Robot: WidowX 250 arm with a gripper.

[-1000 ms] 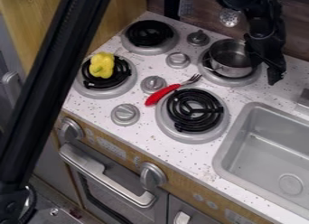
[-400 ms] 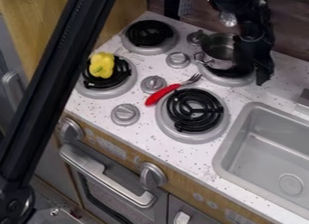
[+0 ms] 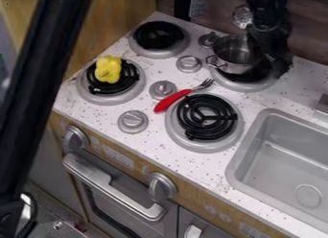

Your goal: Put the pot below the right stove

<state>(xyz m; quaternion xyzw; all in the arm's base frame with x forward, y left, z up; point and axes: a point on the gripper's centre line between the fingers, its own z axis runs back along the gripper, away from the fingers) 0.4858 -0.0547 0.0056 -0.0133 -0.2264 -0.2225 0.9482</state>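
A white speckled counter (image 3: 256, 101) spans the view, with the oven (image 3: 122, 198) below its front edge. A thick black bar (image 3: 45, 78) runs down the left side. The sink (image 3: 238, 160) is set into the counter at the right.

The claw (image 3: 272, 54) hangs down at the upper right, against the right side of the pot (image 3: 236, 64) as seen here, and hides part of it. How far open it is, and whether it has hold of the pot, I cannot tell. The pot is upright over the upper right burner (image 3: 238, 85), toward that burner's far side; whether it bears on it is unclear. A pot handle (image 3: 213, 63) points left, away from the claw.

Of the other burners, the lower right (image 3: 208, 118) and upper left (image 3: 158, 36) have bare black coils, and the lower left (image 3: 106, 95) bears a yellow pepper (image 3: 108, 69). A red-handled fork (image 3: 171, 100) lies by the lower right burner, tines toward the pot. Small grey knobs (image 3: 133, 122) stand between the burners.
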